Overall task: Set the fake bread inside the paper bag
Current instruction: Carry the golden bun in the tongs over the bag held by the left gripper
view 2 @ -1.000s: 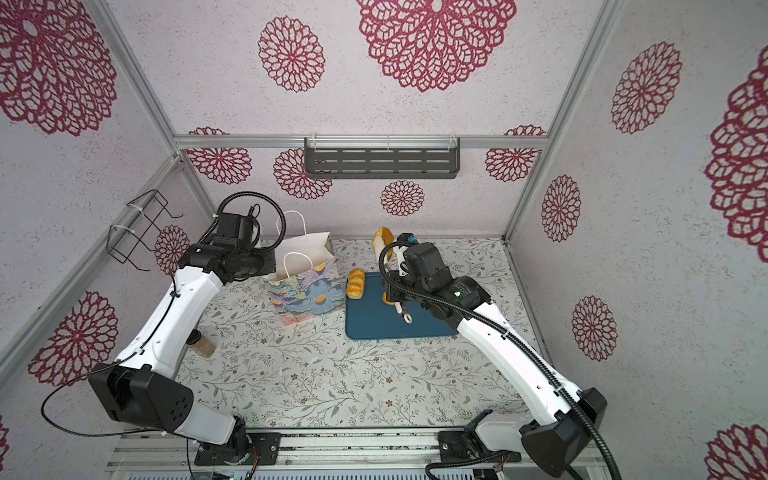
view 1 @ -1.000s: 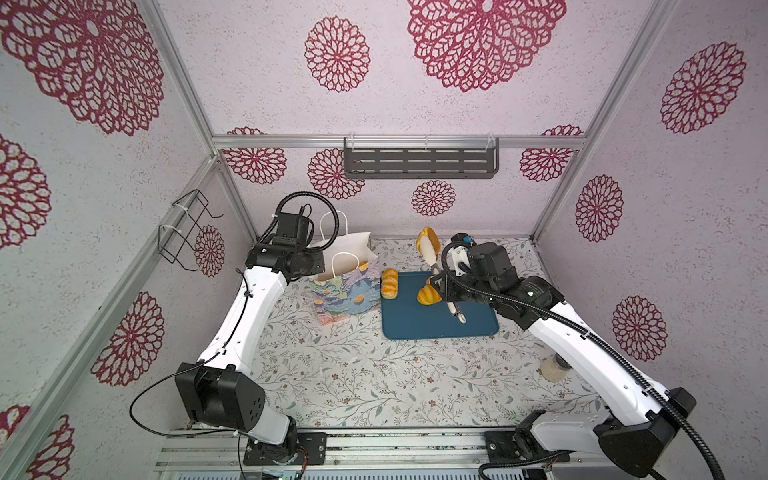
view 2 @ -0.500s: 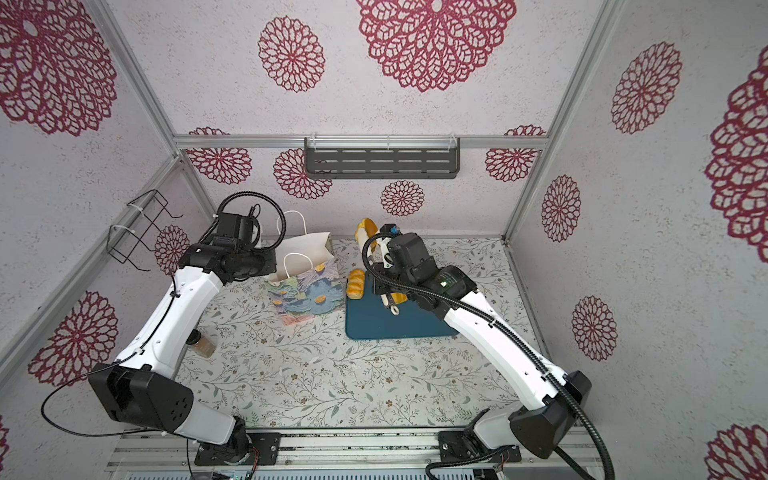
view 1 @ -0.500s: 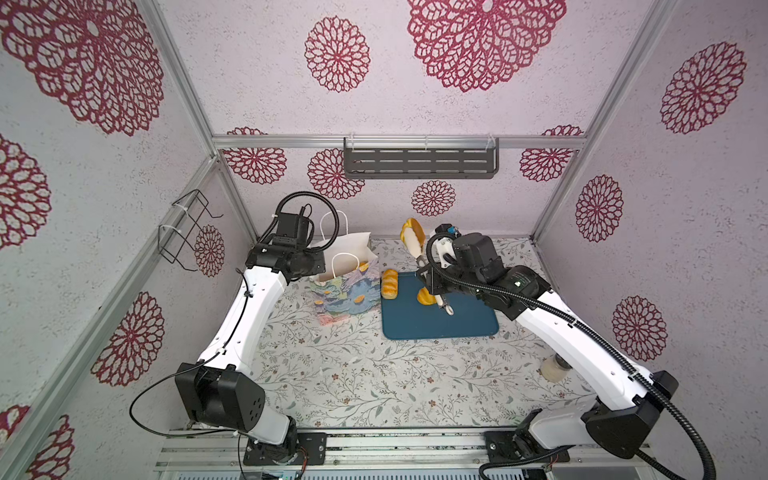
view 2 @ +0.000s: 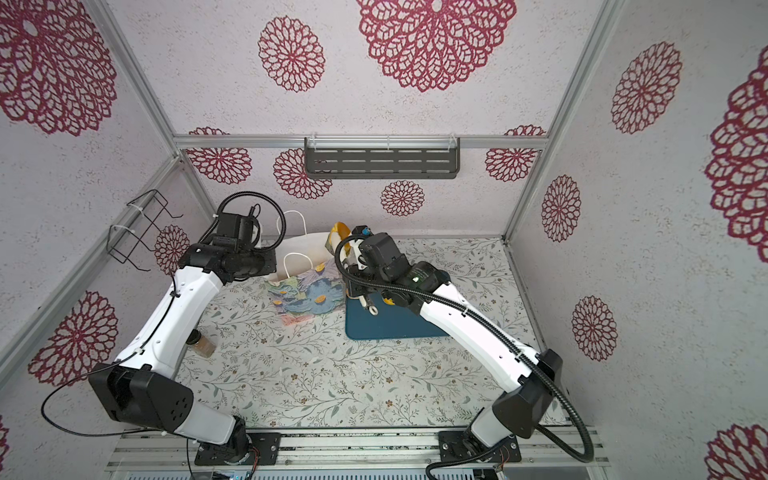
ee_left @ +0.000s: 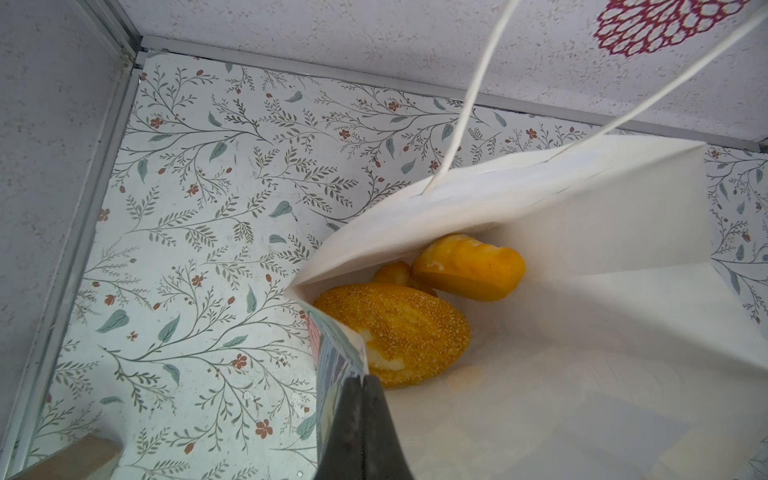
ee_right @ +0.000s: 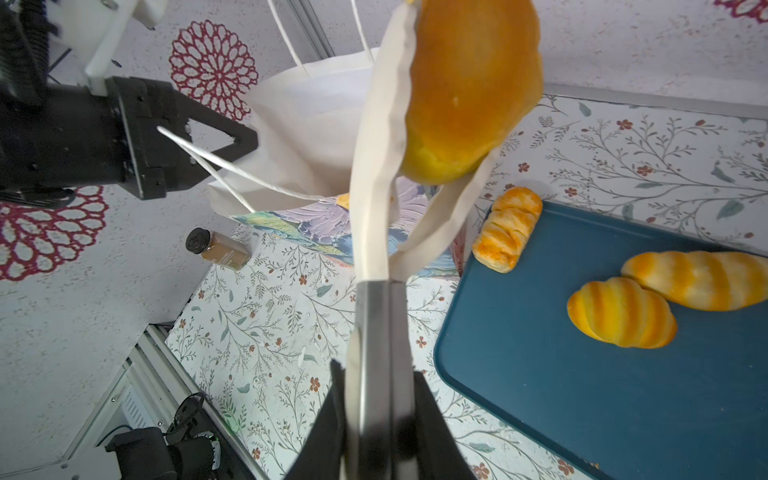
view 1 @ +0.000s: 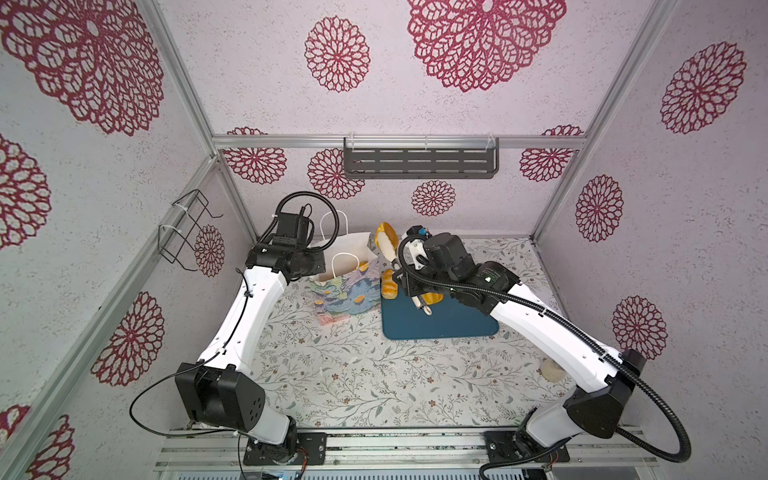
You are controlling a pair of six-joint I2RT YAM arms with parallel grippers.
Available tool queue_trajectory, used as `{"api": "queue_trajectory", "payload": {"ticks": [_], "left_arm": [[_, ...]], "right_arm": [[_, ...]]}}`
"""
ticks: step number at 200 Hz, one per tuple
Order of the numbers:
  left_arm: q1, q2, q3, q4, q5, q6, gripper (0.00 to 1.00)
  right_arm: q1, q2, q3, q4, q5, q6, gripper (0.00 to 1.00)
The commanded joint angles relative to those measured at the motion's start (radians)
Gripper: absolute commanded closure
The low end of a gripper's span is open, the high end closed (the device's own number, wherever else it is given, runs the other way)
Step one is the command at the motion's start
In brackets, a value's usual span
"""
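The paper bag stands at the back, flowered outside and white inside. My left gripper is shut on its rim, holding the mouth open. Inside lie a seeded bun and other fake bread. My right gripper is shut on cream tongs. The tongs pinch a large oval loaf in the air, just at the right edge of the bag's mouth. A striped pastry and two striped rolls lie on the teal tray.
A brown spice jar lies on the floral mat beside the left arm. A wire rack hangs on the left wall and a grey shelf on the back wall. A small jar with pale contents sits by the right arm.
My right arm has swung left, carrying the loaf in the tongs from above the tray to the bag's right edge. The left arm and bag have stayed still.
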State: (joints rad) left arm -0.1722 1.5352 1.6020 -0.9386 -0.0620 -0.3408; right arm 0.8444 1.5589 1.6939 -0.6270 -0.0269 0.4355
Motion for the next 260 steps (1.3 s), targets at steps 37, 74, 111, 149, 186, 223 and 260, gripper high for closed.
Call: {"api": "queue_trajectory", "payload": {"ticks": [37,74,111,149,186,223,260], "left_arm": [[-0.01,-0.024,-0.025,-0.005,-0.017,0.011,1.0],[-0.01,-0.024,-0.034,0.009,-0.011,0.01,1.0],[-0.012,-0.031,-0.05,0.031,-0.004,0.01,1.0],[-0.015,-0.034,-0.054,0.035,-0.002,0.008,1.0],[-0.021,-0.045,-0.056,0.036,-0.012,0.01,1.0],[-0.021,-0.052,-0.054,0.038,-0.013,0.01,1.0],[-0.021,-0.05,-0.051,0.035,-0.006,0.01,1.0]], "right_arm": [[0.04,0.036,0.095,0.09,0.001,-0.05,1.0],[0.046,0.057,0.097,0.121,-0.011,-0.045,1.0],[0.05,0.107,0.162,0.117,-0.054,-0.037,1.0],[0.066,0.152,0.2,0.107,-0.066,-0.035,1.0],[0.079,0.181,0.214,0.103,-0.083,-0.027,1.0],[0.084,0.193,0.214,0.092,-0.093,-0.016,1.0],[0.085,0.191,0.207,0.068,-0.094,-0.005,0.91]]}}
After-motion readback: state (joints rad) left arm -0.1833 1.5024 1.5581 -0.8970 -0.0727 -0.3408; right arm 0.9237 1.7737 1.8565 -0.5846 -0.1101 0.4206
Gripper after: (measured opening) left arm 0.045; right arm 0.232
